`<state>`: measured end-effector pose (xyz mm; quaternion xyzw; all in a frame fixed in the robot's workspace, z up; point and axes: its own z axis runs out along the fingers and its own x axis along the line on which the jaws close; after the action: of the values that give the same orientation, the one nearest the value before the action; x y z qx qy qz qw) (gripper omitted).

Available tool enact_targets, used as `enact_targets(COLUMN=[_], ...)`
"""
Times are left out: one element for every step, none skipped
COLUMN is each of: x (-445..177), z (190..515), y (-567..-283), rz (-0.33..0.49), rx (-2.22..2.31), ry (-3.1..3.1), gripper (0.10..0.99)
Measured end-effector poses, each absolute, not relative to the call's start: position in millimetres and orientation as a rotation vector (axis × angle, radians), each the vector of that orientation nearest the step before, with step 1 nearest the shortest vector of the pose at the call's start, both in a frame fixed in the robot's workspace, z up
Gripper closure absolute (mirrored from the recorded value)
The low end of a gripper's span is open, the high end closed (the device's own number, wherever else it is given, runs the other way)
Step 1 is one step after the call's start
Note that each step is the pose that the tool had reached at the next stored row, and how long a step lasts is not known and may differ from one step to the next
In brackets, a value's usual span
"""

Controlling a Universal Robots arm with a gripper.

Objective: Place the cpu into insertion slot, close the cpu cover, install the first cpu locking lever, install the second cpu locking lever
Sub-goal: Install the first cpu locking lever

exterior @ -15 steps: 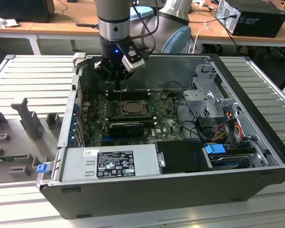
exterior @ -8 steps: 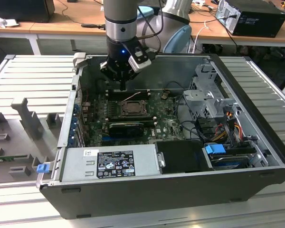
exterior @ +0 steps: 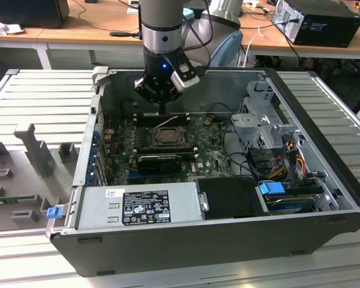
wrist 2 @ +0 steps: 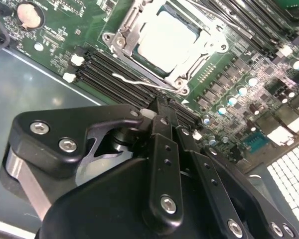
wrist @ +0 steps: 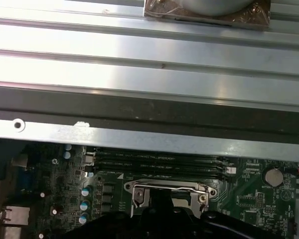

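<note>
My gripper point(exterior: 162, 113) hangs inside the open computer case, just behind the insertion slot point(exterior: 167, 136) on the green board. In the second wrist view its black fingers point(wrist 2: 159, 112) stand pressed together with nothing between them, their tips over the memory slots beside the socket. The cpu point(wrist 2: 167, 42) lies in the slot with its silvery top face up. The cpu cover point(wrist 2: 120, 37) lies flat around it as a silver frame. A thin wire locking lever point(wrist 2: 134, 80) runs along the socket's edge nearest the fingertips. The first wrist view shows the cover point(wrist: 139, 191) and a lever point(wrist: 164, 188).
Long black memory slots point(wrist 2: 104, 74) lie between gripper and socket. A black expansion card point(exterior: 160, 161) sits in front of the socket, with a power supply point(exterior: 138, 204) at the case front. A drive cage point(exterior: 261, 129) and cables point(exterior: 288, 162) stand on the exterior view's right.
</note>
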<state>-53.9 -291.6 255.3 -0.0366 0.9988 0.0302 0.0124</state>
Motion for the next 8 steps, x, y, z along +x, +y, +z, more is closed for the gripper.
enact_targets(x=[-52.0, -50.9, -49.9, -49.2, -48.8, -48.0, -47.6, -47.4], z=[255.1, 254.9, 254.7, 254.5, 254.3, 253.9, 253.4, 252.9], y=[-291.6, -291.6, -291.6, -291.6, -291.6, -291.6, -291.8, -291.8], rz=[0.094, 0.094, 0.094, 0.094, 0.094, 0.094, 0.109, 0.128], rx=[-0.114, -0.114, -0.114, -0.114, -0.114, -0.114, -0.11, -0.104], ry=[3.113, 3.113, 3.113, 3.113, 3.113, 3.113, 3.113, 3.112], gripper=[0.98, 0.98, 0.98, 0.98, 0.98, 0.98, 0.98, 0.98])
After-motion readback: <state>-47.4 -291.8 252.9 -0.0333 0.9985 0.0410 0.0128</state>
